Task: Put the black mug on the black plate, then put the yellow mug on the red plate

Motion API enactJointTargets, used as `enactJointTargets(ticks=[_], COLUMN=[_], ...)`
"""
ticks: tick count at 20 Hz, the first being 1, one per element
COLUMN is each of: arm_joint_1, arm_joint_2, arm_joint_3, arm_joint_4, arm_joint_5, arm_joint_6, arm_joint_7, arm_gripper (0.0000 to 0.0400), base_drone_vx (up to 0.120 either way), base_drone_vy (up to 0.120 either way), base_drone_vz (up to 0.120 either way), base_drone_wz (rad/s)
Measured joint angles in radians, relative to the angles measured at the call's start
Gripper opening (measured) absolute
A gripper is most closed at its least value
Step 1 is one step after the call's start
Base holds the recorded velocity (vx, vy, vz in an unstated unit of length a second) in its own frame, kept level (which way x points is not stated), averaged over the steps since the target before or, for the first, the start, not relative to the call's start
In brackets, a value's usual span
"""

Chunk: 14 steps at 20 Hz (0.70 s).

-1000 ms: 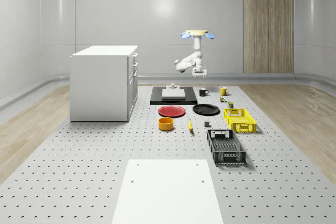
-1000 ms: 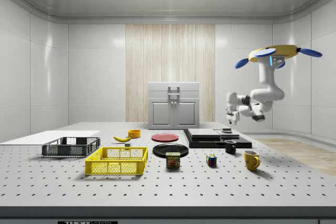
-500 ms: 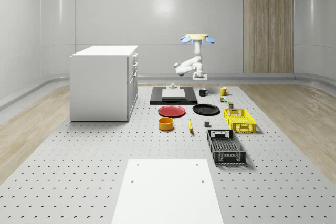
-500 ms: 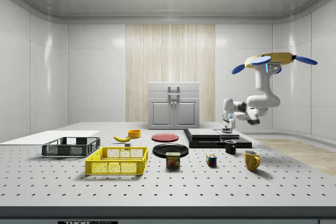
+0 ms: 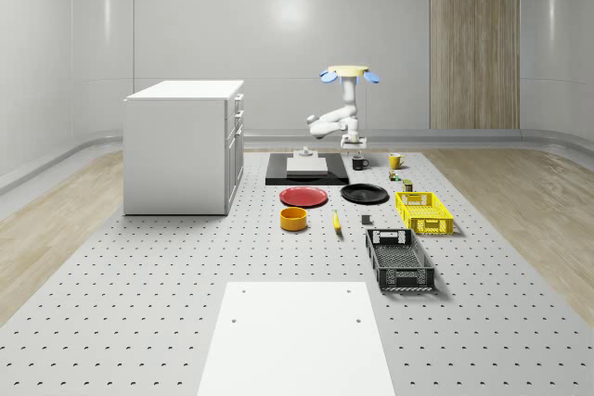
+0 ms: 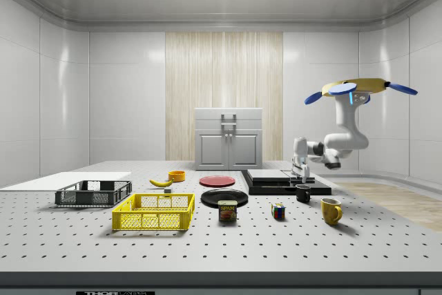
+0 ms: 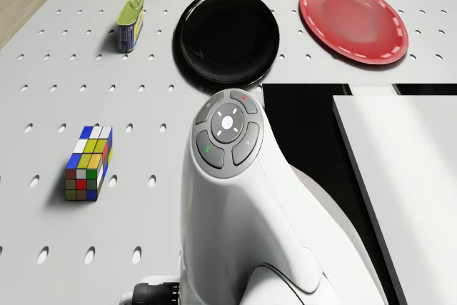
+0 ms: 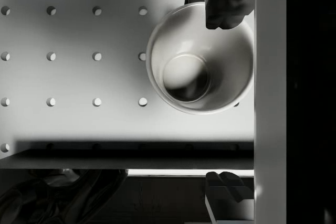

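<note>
The drone [image 6: 359, 88] hovers above the far end of the bench [image 5: 167, 303], arm folded down so the tool [image 6: 301, 176] hangs right over the black mug [image 6: 303, 193], and that makes sense: the mug stands upright on the bench, mouth up, so a straight drop from above looks like the plan. Through the wrist view the tool [image 8: 224, 98] is spread wide and holds nothing, one fingertip [image 8: 227, 6] over the mug's [image 8: 200, 59] rim near the handle, the other well off the opposite side. It is tight there: the mug sits just beside the edge of the dark slab [image 5: 307, 170], so that outer finger comes down over the slab. On the other side, open bench. The black plate [image 5: 364, 194] lies nearby with clear room around it, the red plate [image 5: 304, 197] beside that, and the yellow mug [image 5: 394, 161] waits apart, upright.
</note>
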Motion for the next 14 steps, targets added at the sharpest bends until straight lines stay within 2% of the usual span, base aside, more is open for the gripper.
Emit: enactJointTargets(ticks=[14], arm_joint_1=[0.01], arm_joint_2=[-0.082], arm_joint_3=[-0.028], arm_joint_4=[0.012], arm_joint_5=[-0.009], arm_joint_6=[0.09], arm_joint_7=[-0.013], arm_gripper=[0.04], base_drone_vx=[0.0], base_drone_vy=[0.0], base_drone_vz=[0.0], base_drone_wz=[0.0])
